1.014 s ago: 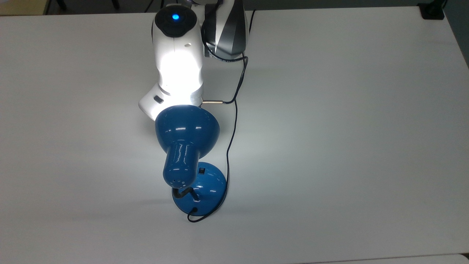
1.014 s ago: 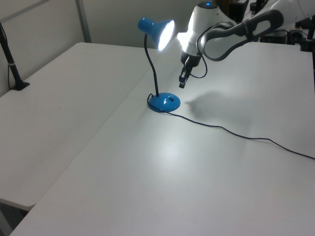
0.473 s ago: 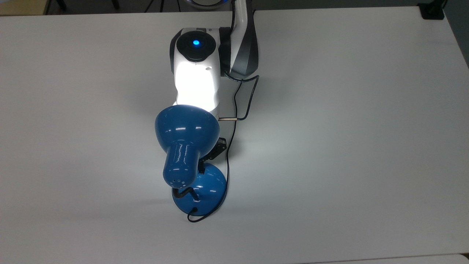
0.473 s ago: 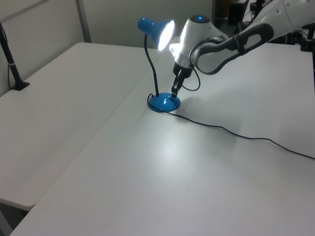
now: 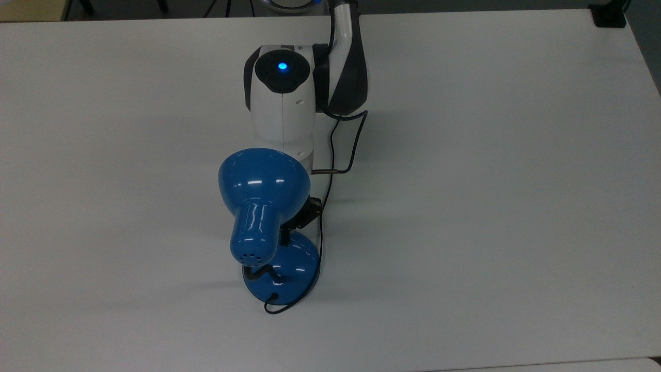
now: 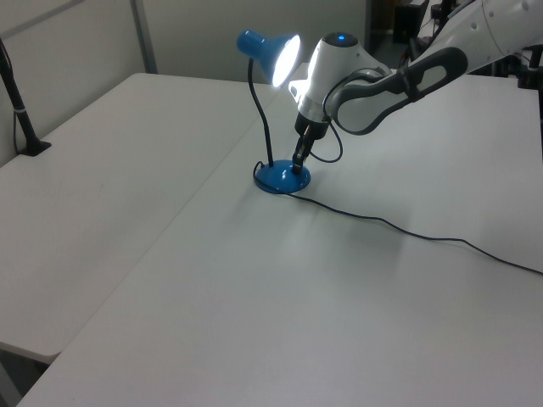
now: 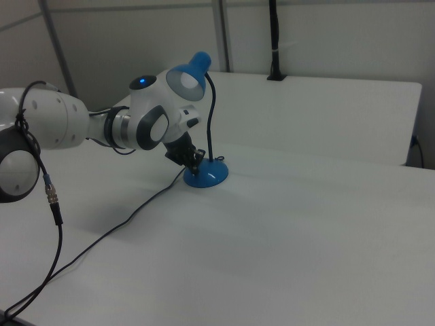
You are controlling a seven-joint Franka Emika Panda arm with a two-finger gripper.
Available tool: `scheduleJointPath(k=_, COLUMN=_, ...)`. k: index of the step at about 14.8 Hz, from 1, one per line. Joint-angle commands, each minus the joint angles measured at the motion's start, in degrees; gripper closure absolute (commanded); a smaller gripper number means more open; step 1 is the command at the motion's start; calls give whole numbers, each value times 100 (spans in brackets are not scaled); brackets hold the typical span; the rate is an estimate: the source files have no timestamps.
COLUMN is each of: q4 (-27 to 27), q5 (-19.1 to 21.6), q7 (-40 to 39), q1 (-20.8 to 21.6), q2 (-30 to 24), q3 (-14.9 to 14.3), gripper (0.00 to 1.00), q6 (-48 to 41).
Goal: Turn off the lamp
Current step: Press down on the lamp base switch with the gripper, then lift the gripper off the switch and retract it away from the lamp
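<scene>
The lamp stands on the white table: glossy blue shade (image 5: 263,181), black bendy neck (image 6: 261,119) and round blue base (image 5: 297,263). My gripper (image 6: 297,166) points down with its shut fingertips touching the top of the base (image 6: 278,180), where the switch is covered. In the top view the shade hides most of the gripper (image 5: 283,238). In the right view the gripper (image 7: 197,161) meets the base (image 7: 211,176) from the right view's left. The shade's inside (image 7: 185,81) looks grey there, and no glow falls on my arm (image 5: 283,103).
The lamp's thin black cord (image 6: 407,231) trails over the table toward the left view's right. My arm's own cable (image 5: 351,139) loops beside the wrist. A black post (image 6: 21,119) is clamped at the table's far edge.
My gripper came down and across onto the lamp's base. The bright glow on my arm and the table in the top view has gone out.
</scene>
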Motion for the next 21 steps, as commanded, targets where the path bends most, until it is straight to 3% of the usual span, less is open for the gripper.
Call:
scheduleJointPath(k=1, q4=-23, q5=-258, q7=285, q1=132, q2=144, q3=-67, gripper=100, q6=64)
scheduleJointPath(k=7, q4=-883, q5=-558, q7=365, q1=123, q2=-321, q3=-32, gripper=100, q6=47)
scheduleJointPath(k=9, q4=-1339, q5=-558, q7=339, q1=70, q2=-882, q3=3, gripper=100, q6=-41)
scheduleJointPath(k=10, q4=-1716, q5=-558, q7=321, q1=44, q2=-1442, q3=12, gripper=100, q6=-155)
scheduleJointPath(k=13, q4=-1747, q5=-496, q7=147, q1=-96, q2=-2358, q3=30, gripper=100, q6=-1784)
scheduleJointPath(k=14, q4=-1668, q5=-453, q7=-194, q1=-105, q2=-2796, q3=30, gripper=79, q6=-2721)
scheduleJointPath(k=15, q4=-1571, q5=-426, q7=-389, q1=-149, q2=-3018, q3=30, gripper=51, q6=-3314)
scheduleJointPath(k=16, q4=-1205, q5=-426, q7=-417, q1=-210, q2=-3116, q3=30, gripper=1, q6=-4242)
scheduleJointPath(k=18, q4=-676, q5=-443, q7=-374, q1=-211, q2=-3117, q3=30, gripper=0, q6=-5188)
scheduleJointPath(k=21, q4=-481, q5=-443, q7=4, q1=-246, q2=-3170, q3=-40, gripper=0, q6=-5271)
